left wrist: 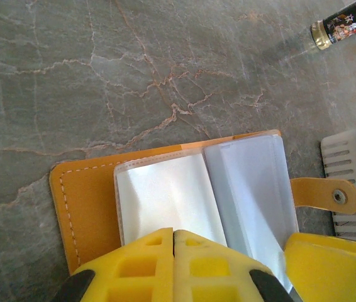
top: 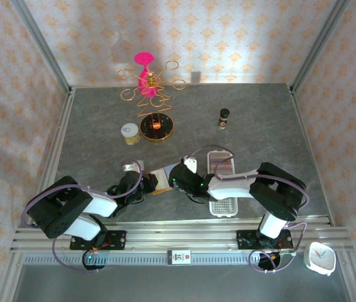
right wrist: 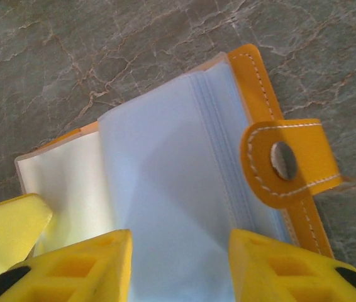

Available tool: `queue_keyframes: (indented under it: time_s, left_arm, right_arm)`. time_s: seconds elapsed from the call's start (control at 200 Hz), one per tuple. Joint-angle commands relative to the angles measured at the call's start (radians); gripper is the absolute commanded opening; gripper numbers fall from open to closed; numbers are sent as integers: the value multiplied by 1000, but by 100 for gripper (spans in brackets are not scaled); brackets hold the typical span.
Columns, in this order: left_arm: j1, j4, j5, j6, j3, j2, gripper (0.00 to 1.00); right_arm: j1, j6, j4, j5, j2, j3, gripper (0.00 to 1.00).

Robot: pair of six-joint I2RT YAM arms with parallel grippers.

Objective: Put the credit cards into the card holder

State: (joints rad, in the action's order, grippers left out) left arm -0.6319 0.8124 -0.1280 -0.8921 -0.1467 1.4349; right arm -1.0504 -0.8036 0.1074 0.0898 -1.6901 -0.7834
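One card holder lies open near the near edge of the table, between the two arm bases, its single tab unfastened. The left gripper has its fingers pressed together on a clear sleeve. The right gripper stands spread over the bluish leaves. One white slotted tray sits just right of the holder. One small bottle stands toward the far edge, with bare table between it and the tray.

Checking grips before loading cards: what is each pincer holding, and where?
Left pincer, shut, seems to pinch the card holder's clear sleeve at its left side. Right pincer, open, straddles the sleeves, holding nothing.
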Motion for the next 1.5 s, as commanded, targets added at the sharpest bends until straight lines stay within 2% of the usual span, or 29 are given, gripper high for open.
queue_keyframes:
  time_s: [0.0, 0.43, 0.826, 1.246, 1.351, 1.497]
  left_arm:
    - [9, 1, -12, 7, 18, -5, 0]
    - [9, -5, 11, -6, 16, -7, 0]
    - [9, 50, 22, -33, 46, -33, 0]
    - [9, 74, 114, -90, 121, -205, 1]
    - [9, 1, 177, -102, 131, -286, 1]
    - [9, -181, 284, -111, 123, -444, 1]
  right_arm:
    - [-13, 18, -51, -1, -42, -27, 45]
    - [-20, -6, 163, -162, -43, -16, 46]
    - [-20, -52, 306, -233, -49, 17, 45]
    - [-20, -72, 318, -233, -80, 11, 45]
    - [-20, -71, 314, -235, -81, 4, 45]
    - [-20, -65, 307, -240, -86, -4, 45]
